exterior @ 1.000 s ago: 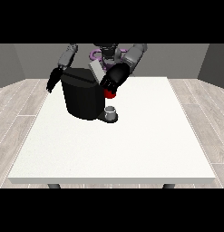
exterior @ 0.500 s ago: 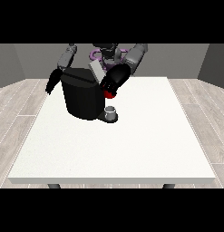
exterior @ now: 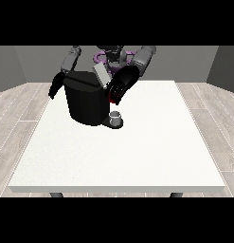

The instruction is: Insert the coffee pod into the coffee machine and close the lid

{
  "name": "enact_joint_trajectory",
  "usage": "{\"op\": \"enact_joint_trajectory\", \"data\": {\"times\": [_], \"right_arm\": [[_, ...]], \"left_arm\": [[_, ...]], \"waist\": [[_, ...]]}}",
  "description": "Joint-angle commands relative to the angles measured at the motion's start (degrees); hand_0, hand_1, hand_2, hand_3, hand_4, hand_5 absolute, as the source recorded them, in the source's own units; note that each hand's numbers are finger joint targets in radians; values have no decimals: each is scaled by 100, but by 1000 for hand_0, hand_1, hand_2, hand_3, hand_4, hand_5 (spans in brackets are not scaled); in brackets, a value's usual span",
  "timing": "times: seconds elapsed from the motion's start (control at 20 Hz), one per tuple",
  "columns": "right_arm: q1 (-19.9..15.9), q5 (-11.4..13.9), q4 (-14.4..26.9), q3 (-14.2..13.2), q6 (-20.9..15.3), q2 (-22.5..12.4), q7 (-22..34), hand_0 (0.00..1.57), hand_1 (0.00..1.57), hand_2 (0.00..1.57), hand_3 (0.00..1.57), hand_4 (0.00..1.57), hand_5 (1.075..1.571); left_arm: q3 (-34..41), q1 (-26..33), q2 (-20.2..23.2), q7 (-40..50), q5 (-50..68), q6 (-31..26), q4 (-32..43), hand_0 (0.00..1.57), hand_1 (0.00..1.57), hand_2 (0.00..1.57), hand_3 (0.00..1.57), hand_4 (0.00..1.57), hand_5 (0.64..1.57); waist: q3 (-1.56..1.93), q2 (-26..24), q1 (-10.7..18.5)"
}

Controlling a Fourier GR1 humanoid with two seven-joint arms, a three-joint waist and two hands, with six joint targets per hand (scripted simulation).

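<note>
Hand at view's right (exterior: 119,87) against coffee machine (exterior: 85,102) top, fingers unclear.

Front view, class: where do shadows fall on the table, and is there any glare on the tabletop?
Front view: the white table is evenly lit, with no glare spot; no clear shadow lies on it, even around the base of the coffee machine and the grey cup; the black hand at the view's right shows little surface detail.

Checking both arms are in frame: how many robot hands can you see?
2. One hand is at the view's right, at the coffee machine's upper right side. The other hand hangs at the view's left, beside the machine's left edge. None seem hidden.
</note>
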Motion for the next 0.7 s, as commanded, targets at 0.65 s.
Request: {"op": "enact_joint_trajectory", "data": {"times": [0.65], "right_arm": [[1166, -389, 653, -412, 259, -141, -481, 0, 0, 0, 0, 0, 1571]], "left_arm": [[-117, 1366, -905, 121, 154, -160, -123, 0, 0, 85, 0, 0, 1571]], "waist": [[-8, -1578, 954]]}}
